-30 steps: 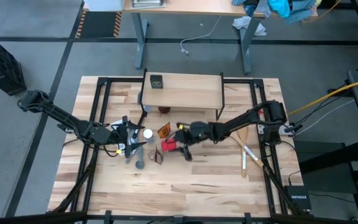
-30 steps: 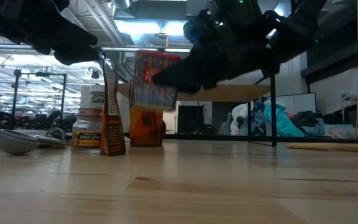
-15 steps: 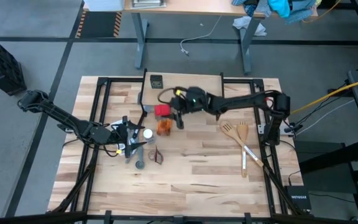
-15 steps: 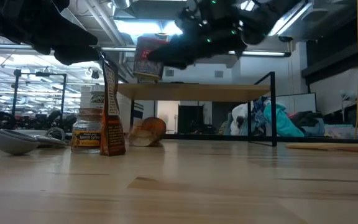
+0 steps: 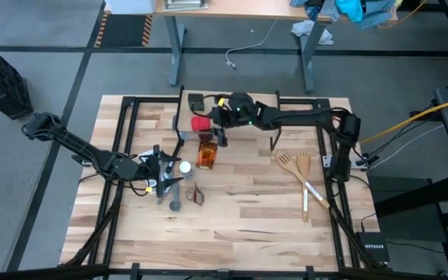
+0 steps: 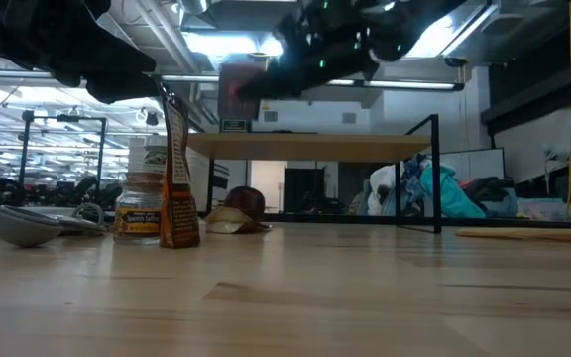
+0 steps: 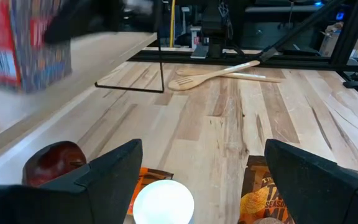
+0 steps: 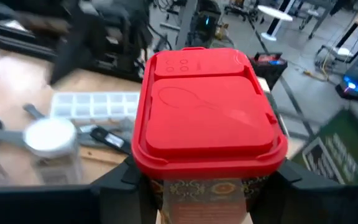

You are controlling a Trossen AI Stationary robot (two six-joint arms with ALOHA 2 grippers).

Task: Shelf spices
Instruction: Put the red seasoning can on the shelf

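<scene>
My right gripper is shut on the red-topped box, holding it over the left part of the light-wood shelf. In the low view the box hangs just above the shelf board. A dark grey tin stands on the shelf's far left corner. An orange packet lies flat on the table before the shelf. My left gripper waits open at the table's left, by the white-capped jar and an orange packet. My right gripper pinches the red-topped box between its two fingers, on its side walls just under the red lid. The fingers come about level from the table's right side. The box is lifted clear of table and shelf, roughly upright.
Two wooden spatulas lie right of centre on the table. A pale grey tray-like utensil, a grey spoon and a white-capped jar lie near my left gripper. Black frame rails run along the table's sides.
My right gripper has carried the red-topped box up off the table and toward the far edge, over the shelf's left part. The orange packet that stood behind the box now lies flat.
</scene>
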